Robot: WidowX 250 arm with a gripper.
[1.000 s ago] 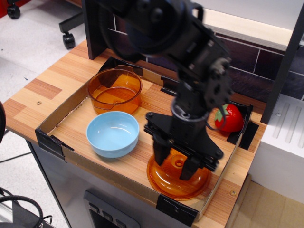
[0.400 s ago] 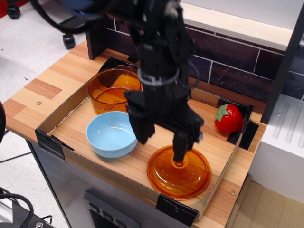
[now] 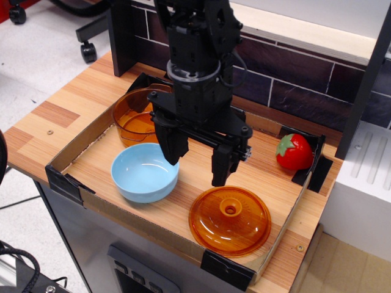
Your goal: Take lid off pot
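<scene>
The amber-orange domed lid (image 3: 230,220) lies flat on the tray floor at the front right, its ring knob facing up. The amber pot (image 3: 135,116) stands open at the back left of the tray, partly hidden behind my arm. My black gripper (image 3: 194,163) hangs open and empty above the tray's middle, between the pot and the lid. It is raised clear of the lid. Its left finger is over the blue bowl's right rim and its right finger is just behind the lid.
A light-blue bowl (image 3: 143,173) sits in front of the pot. A red toy strawberry (image 3: 294,152) lies at the tray's back right corner. A low cardboard wall (image 3: 78,144) rims the tray. A dark brick-pattern wall (image 3: 305,91) stands behind and a white unit (image 3: 366,177) at the right.
My gripper let go of the lid, which stays on the tray floor, then rose and moved left and back toward the tray's middle.
</scene>
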